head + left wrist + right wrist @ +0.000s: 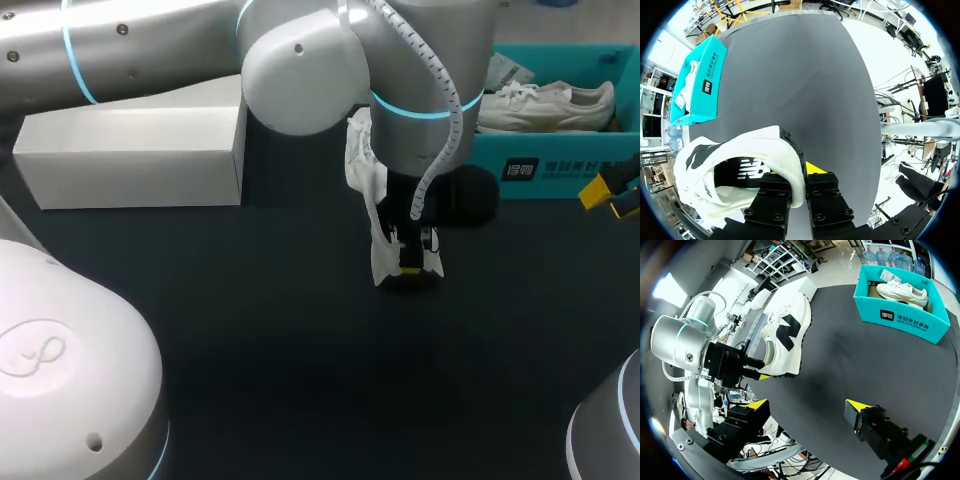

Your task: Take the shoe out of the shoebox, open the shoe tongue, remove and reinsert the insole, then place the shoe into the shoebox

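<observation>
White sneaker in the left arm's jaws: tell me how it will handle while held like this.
The sneaker is probably light: the jaws hold it by the heel collar alone. That collar looks soft and padded, so it may squash and let the shoe swing. The thick sole likely keeps its body stiff.

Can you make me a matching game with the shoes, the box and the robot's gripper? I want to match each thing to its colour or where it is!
Things:
1. shoe with the black N
2. shoebox
3. right gripper
4. plain shoe

Matches:
A. teal
B. open, holding nothing
C. lying inside the shoebox
D. held by the left gripper

Right pairs: 1-D, 2-A, 3-B, 4-C.
</observation>
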